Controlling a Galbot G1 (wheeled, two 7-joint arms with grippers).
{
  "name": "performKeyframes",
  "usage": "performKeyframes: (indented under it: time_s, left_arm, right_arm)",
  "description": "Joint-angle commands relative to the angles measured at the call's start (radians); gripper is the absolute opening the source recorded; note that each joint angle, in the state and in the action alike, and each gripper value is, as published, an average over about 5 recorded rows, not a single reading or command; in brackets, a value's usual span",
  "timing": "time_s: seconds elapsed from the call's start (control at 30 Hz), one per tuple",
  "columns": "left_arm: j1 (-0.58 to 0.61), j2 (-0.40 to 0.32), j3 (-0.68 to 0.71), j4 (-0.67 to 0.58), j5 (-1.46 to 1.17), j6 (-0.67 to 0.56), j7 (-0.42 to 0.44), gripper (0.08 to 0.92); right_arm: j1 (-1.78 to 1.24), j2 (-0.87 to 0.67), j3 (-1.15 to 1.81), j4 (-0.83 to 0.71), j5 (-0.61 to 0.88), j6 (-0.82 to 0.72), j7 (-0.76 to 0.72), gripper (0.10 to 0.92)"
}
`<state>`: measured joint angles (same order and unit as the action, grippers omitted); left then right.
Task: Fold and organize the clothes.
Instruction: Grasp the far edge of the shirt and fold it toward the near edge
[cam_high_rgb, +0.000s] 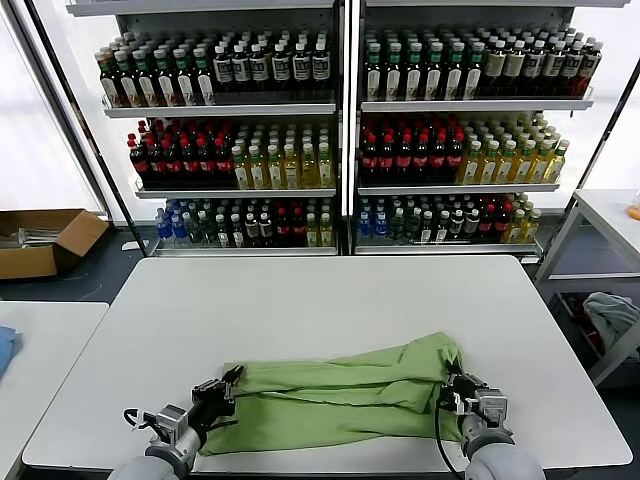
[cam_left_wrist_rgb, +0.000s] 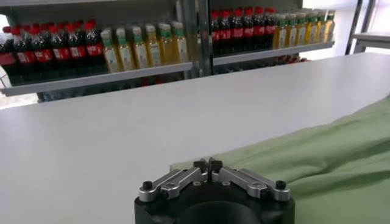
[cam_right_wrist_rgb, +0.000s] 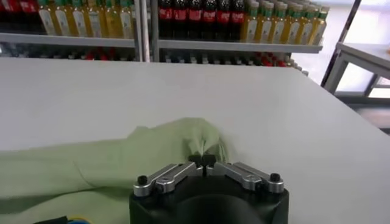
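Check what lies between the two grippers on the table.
The green T-shirt, bunched, spans from the left gripper to the right gripper; head view shows it.

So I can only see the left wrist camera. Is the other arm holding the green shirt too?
Observer: Yes. The right gripper is shut on the far end of the light green cotton T-shirt, bunching the cloth there.
Operator: Is my side pinching it?
Observer: The head view shows the left gripper shut on the shirt's left edge.
Operator: Is the shirt flat?
Observer: No, it lies as a long, wrinkled band across the near part of the white table.
Operator: Anything else nearby?
Observer: A brown cardboard box sits on the floor to the left.
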<state>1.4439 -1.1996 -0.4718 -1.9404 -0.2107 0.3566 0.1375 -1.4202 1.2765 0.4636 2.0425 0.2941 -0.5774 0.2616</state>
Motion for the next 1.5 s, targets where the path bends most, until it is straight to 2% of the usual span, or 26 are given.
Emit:
performKeyframes:
  time_s: [0.03, 0.37, 0.77, 0.87, 0.97, 1.13, 1.37, 1.5]
  left_arm:
    - [-0.002, -0.007, 0.004, 0.008, 0.026, -0.002, -0.001, 0.088]
    - [-0.020, -0.012, 0.005, 0.029, 0.038, -0.004, -0.002, 0.088]
    - [-0.020, -0.015, 0.002, -0.002, 0.038, -0.002, -0.009, 0.103]
    - [-0.017, -0.016, 0.003, -0.012, 0.037, 0.001, -0.013, 0.168]
    - [-0.016, -0.020, 0.004, -0.014, 0.039, 0.001, -0.018, 0.254]
    - [-0.008, -0.028, 0.001, -0.033, 0.049, 0.006, -0.029, 0.401]
    - [0.014, -0.038, -0.020, -0.123, 0.073, 0.044, -0.068, 0.601]
    - [0.029, -0.057, -0.029, -0.158, 0.073, 0.058, -0.086, 0.713]
  right_arm:
    - [-0.028, 0.010, -0.007, 0.023, -0.020, 0.000, 0.009, 0.106]
    - [-0.087, 0.005, 0.015, 0.140, -0.025, 0.000, 0.015, 0.106]
    - [-0.105, 0.022, -0.024, 0.067, -0.075, 0.002, 0.038, 0.106]
    - [-0.097, 0.019, -0.026, 0.049, -0.080, 0.000, 0.046, 0.107]
    - [-0.094, 0.019, -0.027, 0.038, -0.086, 0.000, 0.054, 0.149]
    - [-0.104, 0.019, -0.020, 0.058, -0.073, 0.000, 0.071, 0.295]
    - [-0.120, 0.003, 0.045, 0.238, -0.003, -0.001, 0.083, 0.494]
    - [-0.098, -0.003, 0.079, 0.293, 0.044, 0.000, 0.084, 0.607]
